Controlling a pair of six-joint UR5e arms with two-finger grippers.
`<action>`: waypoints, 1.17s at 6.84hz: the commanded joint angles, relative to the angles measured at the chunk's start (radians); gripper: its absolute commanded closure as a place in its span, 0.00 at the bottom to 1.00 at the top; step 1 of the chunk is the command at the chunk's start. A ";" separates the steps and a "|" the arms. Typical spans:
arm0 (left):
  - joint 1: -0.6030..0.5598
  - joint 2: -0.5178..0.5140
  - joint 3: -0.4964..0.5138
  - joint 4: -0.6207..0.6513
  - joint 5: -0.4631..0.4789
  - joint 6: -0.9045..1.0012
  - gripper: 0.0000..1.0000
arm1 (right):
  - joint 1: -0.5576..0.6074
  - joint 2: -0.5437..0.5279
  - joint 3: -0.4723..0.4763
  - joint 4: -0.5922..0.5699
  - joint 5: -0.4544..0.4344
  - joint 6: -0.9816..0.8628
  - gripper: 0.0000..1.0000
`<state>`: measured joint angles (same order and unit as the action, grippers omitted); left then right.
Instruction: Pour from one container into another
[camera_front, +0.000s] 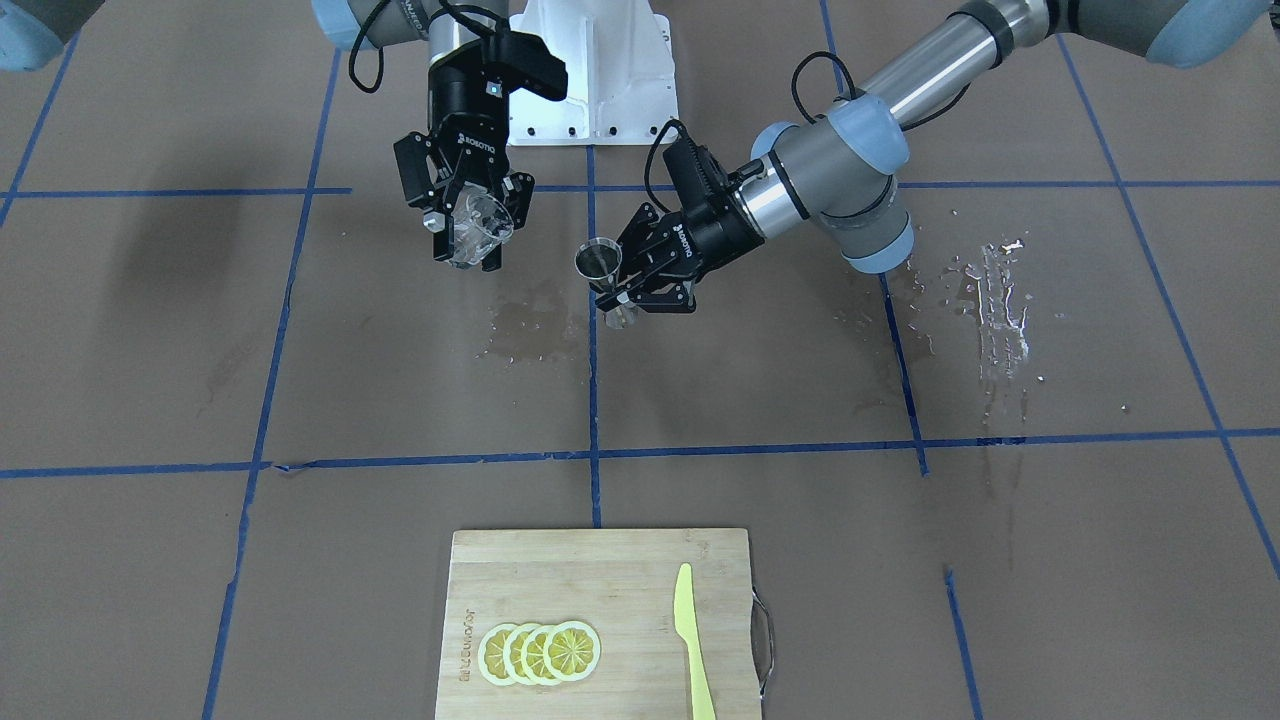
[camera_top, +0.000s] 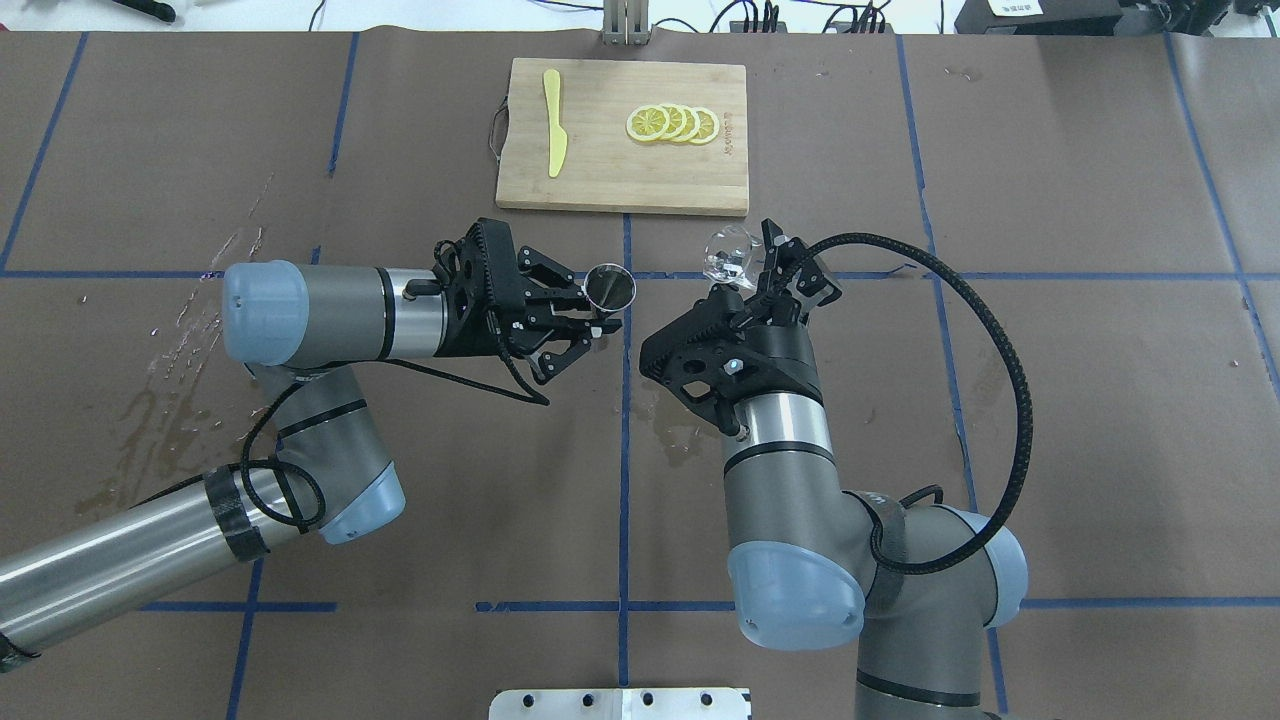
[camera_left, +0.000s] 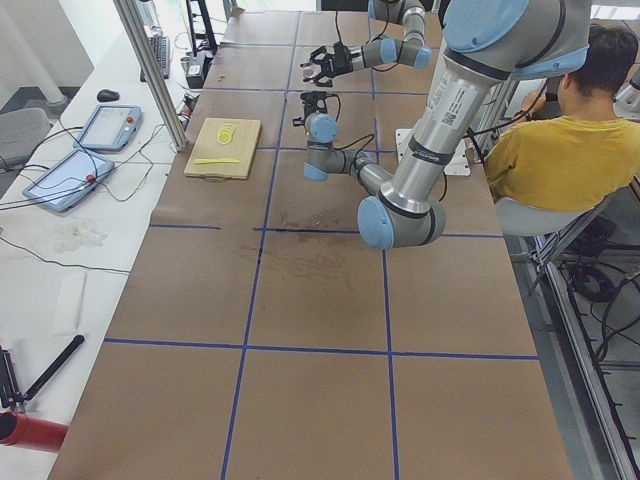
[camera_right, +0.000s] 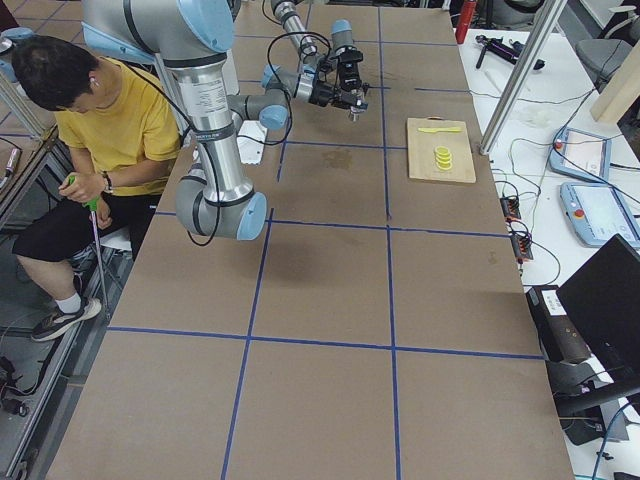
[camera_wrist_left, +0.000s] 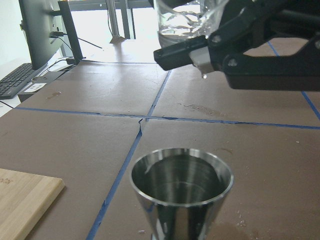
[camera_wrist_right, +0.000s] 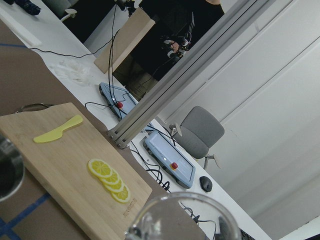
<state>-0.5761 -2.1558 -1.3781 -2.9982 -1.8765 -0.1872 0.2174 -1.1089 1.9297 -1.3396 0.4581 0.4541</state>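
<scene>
My left gripper (camera_top: 597, 318) is shut on the narrow waist of the steel jigger (camera_top: 610, 288), which it holds upright above the table; the jigger (camera_front: 598, 262) shows its dark inside. In the left wrist view the jigger (camera_wrist_left: 182, 190) fills the bottom centre. My right gripper (camera_top: 748, 262) is shut on the small clear glass (camera_top: 728, 255), held in the air, apart from the jigger. Facing the robot, the glass (camera_front: 478, 225) hangs somewhat tilted in the right gripper (camera_front: 470, 238). The glass (camera_wrist_left: 186, 20) sits above and beyond the jigger, and a drop hangs under one finger (camera_wrist_left: 200, 55).
A wooden cutting board (camera_top: 600, 170) at the table's far side carries lemon slices (camera_top: 672, 123) and a yellow knife (camera_top: 553, 135). Wet patches (camera_front: 530, 325) mark the brown paper below the grippers, and more spills (camera_front: 1000, 310) lie on my left. A person in yellow (camera_left: 560, 150) sits beside the robot.
</scene>
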 joint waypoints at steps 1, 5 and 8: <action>-0.030 0.025 -0.025 -0.001 -0.001 -0.005 1.00 | 0.005 -0.005 -0.001 -0.001 0.002 0.000 1.00; -0.100 0.160 -0.073 -0.086 -0.009 -0.041 1.00 | 0.005 -0.022 -0.002 0.000 0.002 0.005 1.00; -0.111 0.337 -0.119 -0.267 -0.003 -0.093 1.00 | 0.005 -0.026 0.000 0.000 0.002 0.011 1.00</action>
<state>-0.6853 -1.8951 -1.4720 -3.1914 -1.8830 -0.2553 0.2224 -1.1342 1.9292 -1.3392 0.4595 0.4621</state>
